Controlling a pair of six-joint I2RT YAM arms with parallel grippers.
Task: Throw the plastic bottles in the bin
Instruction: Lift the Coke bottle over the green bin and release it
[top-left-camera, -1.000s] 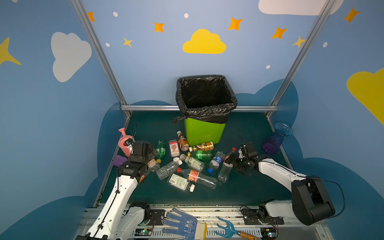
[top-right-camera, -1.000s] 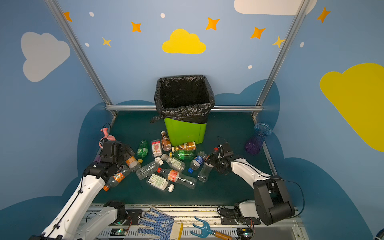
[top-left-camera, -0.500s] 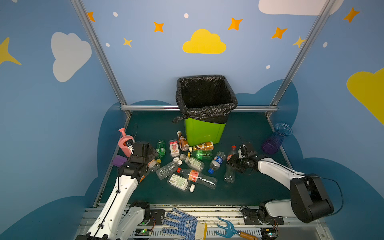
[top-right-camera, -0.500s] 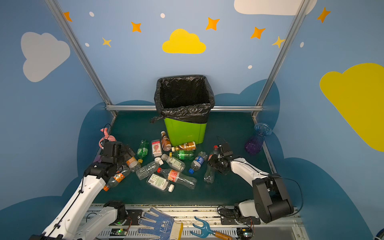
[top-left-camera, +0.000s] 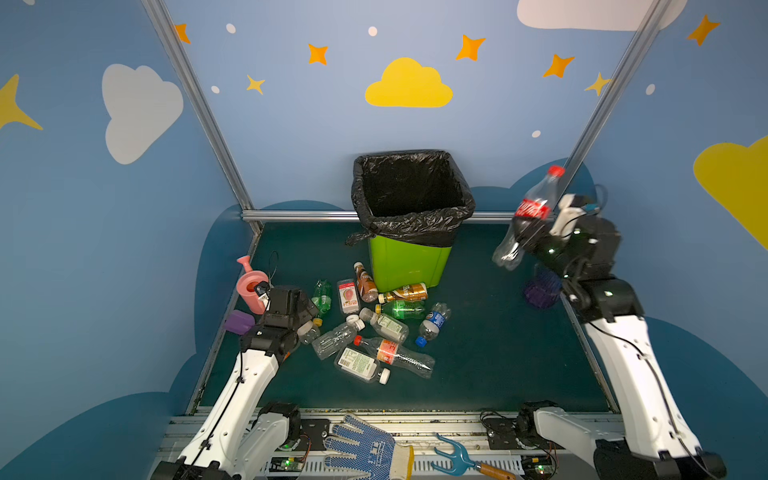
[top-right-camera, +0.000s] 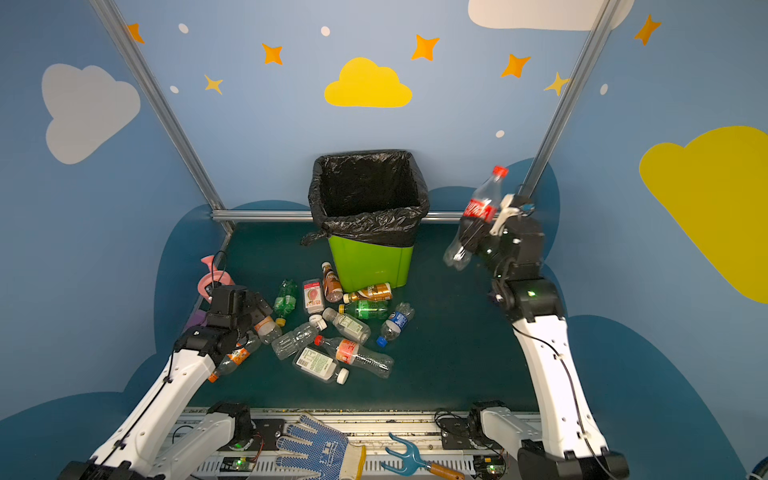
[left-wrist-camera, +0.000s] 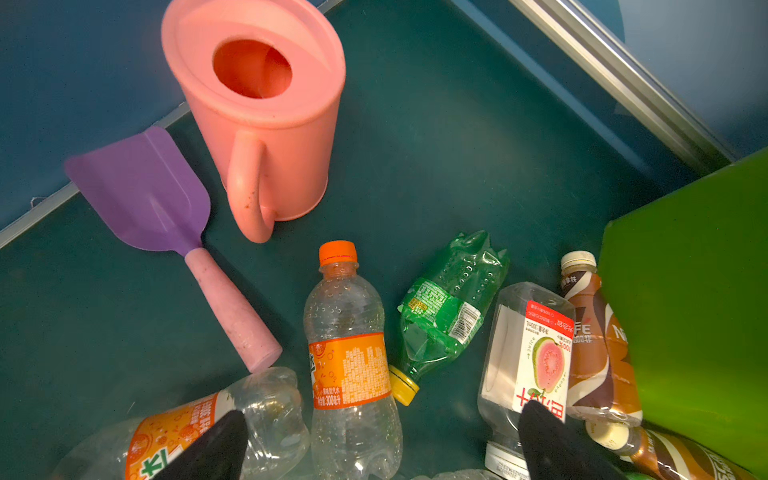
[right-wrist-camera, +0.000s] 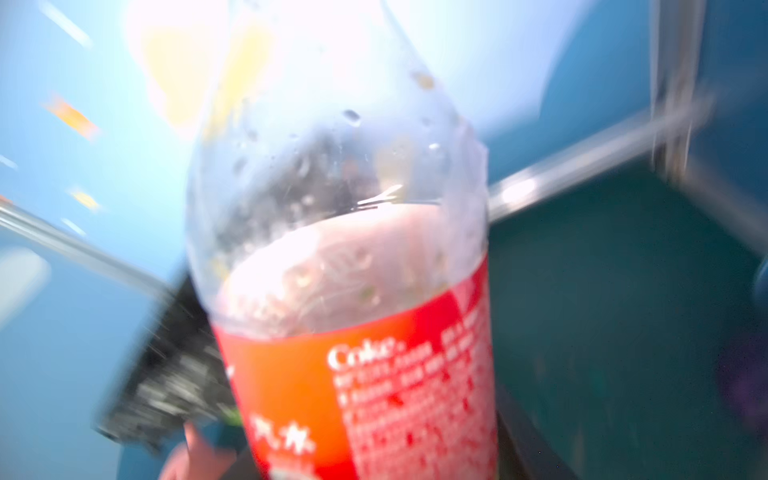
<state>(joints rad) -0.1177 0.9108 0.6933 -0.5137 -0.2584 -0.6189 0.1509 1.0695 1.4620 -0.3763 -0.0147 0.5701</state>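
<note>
Holding: right claw (top-left-camera: 524, 239) clamped on the lower body of a clear plastic cola bottle with red cap and red label (top-left-camera: 534, 208); cap up, tilted
Bottle place: in the air, right of the tall lime-green plastic bin with black bag liner (top-left-camera: 409, 266); near rim height, not over its mouth
Handling: looks empty, so light; thin walls may dent and slip; a hold below the label suits
Right arm: reared up, wrist turned toward the bin
Left claw (left-wrist-camera: 380, 446): spread wide, empty; low over plastic bottles (top-left-camera: 374, 332) on the dark green table (top-left-camera: 478, 353)

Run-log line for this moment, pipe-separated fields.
right gripper: jaws shut on cola bottle, aloft beside bin | left gripper: jaws open over floor bottles | status: bottle outside bin
</note>
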